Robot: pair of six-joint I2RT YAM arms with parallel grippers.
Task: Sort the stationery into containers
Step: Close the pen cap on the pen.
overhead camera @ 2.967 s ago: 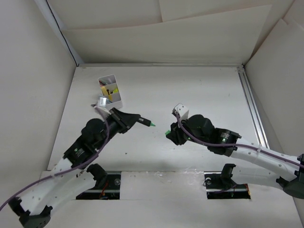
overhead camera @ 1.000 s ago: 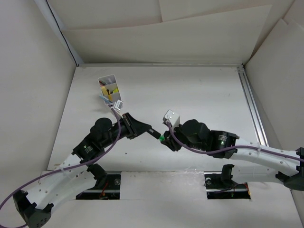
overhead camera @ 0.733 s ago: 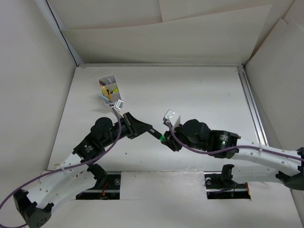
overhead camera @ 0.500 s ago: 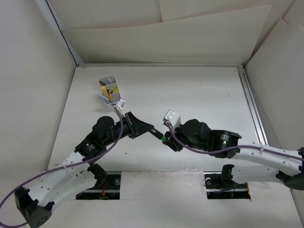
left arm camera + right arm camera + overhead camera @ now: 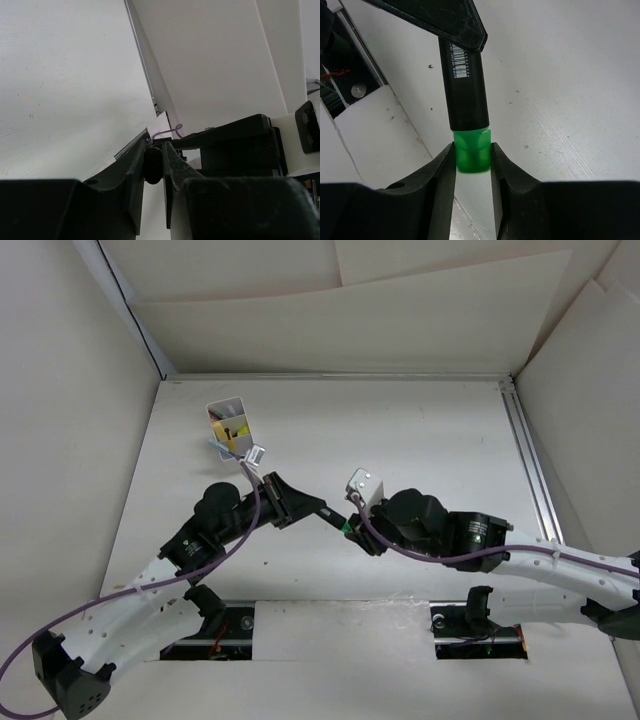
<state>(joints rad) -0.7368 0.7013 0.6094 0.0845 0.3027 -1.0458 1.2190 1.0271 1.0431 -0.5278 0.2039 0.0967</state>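
Highlighter [image 5: 337, 522], black barrel with a green cap [image 5: 471, 149], sits between my two grippers over the near-middle stretch of the worktop [image 5: 430, 430], a little in from the near edge. As far as I can judge it is held off the surface rather than lying on it.

From the right wrist camera I see the right gripper [image 5: 472, 161] clamped on the green cap, one finger pressed to each side of it. The barrel runs straight away from the cap, and a barcode label [image 5: 459, 61] shows on it. The left gripper [image 5: 445, 20] comes in at the barrel's far end in that view and pinches it there.

On the left wrist camera the left gripper [image 5: 157, 161] is closed down on a dark rounded end of the highlighter [image 5: 152, 165] (not much else of it shows from there). From overhead the left gripper [image 5: 318, 510] reaches in from the left and the right gripper [image 5: 352, 530] from the right, nearly nose to nose, with the highlighter bridging them.

Further back, toward the far-left corner of the worktop, stands the white box [image 5: 243, 455]. It is well apart from both grippers, with yellow pieces [image 5: 232, 432] and a bit of red [image 5: 213, 418] inside. I cannot tell which compartment holds what.
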